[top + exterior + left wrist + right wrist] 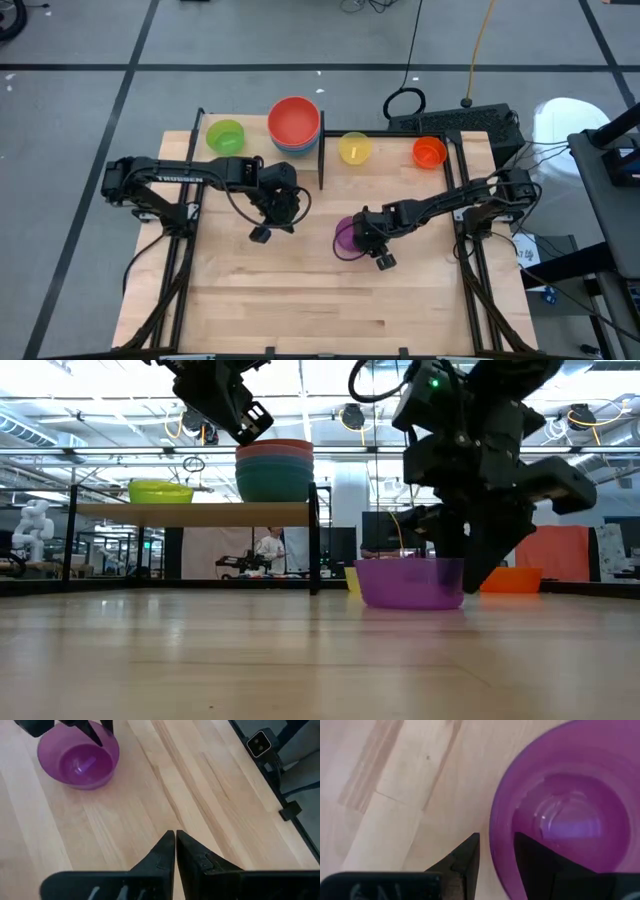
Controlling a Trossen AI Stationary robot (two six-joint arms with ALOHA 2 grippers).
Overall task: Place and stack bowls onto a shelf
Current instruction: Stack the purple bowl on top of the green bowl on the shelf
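Overhead, the wooden table point(300, 300) carries the shelf point(255, 150) along its far edge on the left half, closed at its inner end by a black upright bar point(321, 150). On the shelf stand a green bowl point(225, 135) and, beside the bar, a stack of large bowls point(294, 125) with a red bowl on top; the level view shows pink, blue and teal rims point(274, 470) beneath it. Past the bar, on the table top itself, sit a yellow bowl point(354, 148) and an orange bowl point(429, 152), well apart from each other.

The right gripper point(495, 852) is at the purple bowl point(347, 238) near the table's centre. Its fingers point(465, 857) straddle the bowl's near wall, one outside and one inside, partly open, not closed on it. The bowl rests upright on the table.

The left gripper point(175, 852) hangs above bare table in front of the shelf, raised near the height of the stack. Its fingers point(160, 855) are closed together on nothing.
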